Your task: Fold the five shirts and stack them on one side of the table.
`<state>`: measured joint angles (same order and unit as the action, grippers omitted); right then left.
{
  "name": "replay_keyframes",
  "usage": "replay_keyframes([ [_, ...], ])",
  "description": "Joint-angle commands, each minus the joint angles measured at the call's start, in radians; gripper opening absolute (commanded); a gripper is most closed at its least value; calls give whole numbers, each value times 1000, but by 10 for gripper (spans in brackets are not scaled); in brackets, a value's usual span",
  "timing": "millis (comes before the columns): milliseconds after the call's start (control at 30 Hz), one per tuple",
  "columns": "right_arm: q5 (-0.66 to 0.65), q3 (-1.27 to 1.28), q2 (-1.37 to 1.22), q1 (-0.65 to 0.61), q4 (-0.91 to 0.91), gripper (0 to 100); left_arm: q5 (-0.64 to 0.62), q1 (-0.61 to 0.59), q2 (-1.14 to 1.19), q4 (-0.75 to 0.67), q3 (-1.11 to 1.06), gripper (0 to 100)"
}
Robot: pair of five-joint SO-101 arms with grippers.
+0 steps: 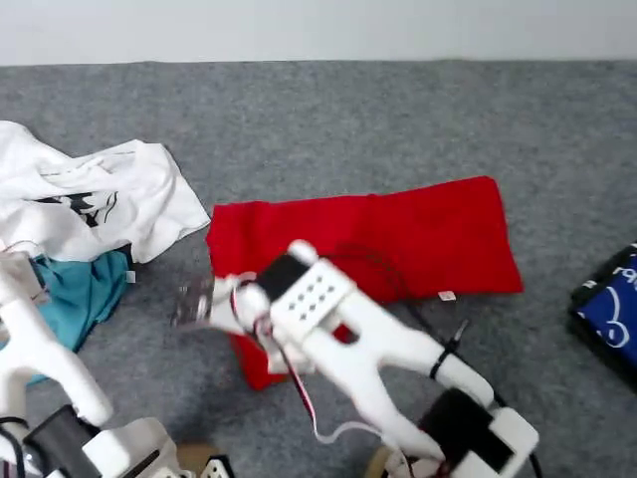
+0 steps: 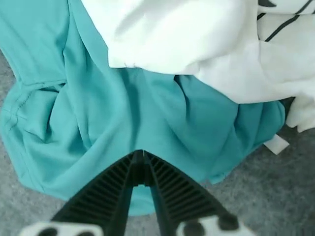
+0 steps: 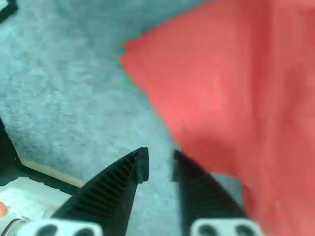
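A red shirt (image 1: 398, 239) lies flat across the middle of the grey table, folded into a long strip; its corner (image 3: 236, 88) is in the right wrist view. My right gripper (image 3: 160, 164) hovers over the bare table at that shirt's lower left corner (image 1: 194, 302), open by a narrow gap with nothing between its fingers. A crumpled white shirt (image 1: 90, 199) lies at the left, partly over a teal shirt (image 1: 85, 294). My left gripper (image 2: 142, 156) is shut and empty just above the teal shirt (image 2: 98, 113), near the white shirt (image 2: 197, 39).
A blue and black shirt (image 1: 612, 309) lies at the right edge. The table (image 1: 328, 119) is covered in grey felt, with bare room along the back and to the right of the red shirt. Both arm bases stand at the front edge.
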<state>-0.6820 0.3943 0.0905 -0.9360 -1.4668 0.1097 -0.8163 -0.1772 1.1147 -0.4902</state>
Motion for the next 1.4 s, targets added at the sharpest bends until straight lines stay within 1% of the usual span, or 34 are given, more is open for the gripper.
replay_keyframes([
  [0, -11, 71, 70, -90, 76, 265, 3, -5, -32, -28, -8, 4],
  [100, -14, 110, 64, -133, 147, 280, 2, -5, -32, -23, -10, 4],
  [300, -54, 160, 62, -156, 269, 281, 3, -6, -34, -23, -10, 4],
  [400, -54, 181, 45, -160, 325, 281, 2, -44, -34, -26, -10, 4],
  [633, -55, 178, -94, -160, 390, 280, 5, -147, -34, -25, -10, 4],
  [733, -55, 157, -125, -160, 386, 278, 11, -170, -34, -25, -10, 4],
  [833, -55, 143, -143, -160, 386, 277, 49, -173, -34, -21, -10, 4],
  [967, -74, 127, -177, -157, 384, 273, 51, -173, -34, -21, -10, 4],
  [1067, -92, 114, -202, -156, 378, 213, 51, -173, -34, -21, -10, 4],
  [1167, -114, 58, -231, -154, 314, 159, 51, -173, -35, -21, -10, 4],
  [1367, -129, -74, -306, -102, 213, 143, 49, -173, -35, -21, -10, 4],
])
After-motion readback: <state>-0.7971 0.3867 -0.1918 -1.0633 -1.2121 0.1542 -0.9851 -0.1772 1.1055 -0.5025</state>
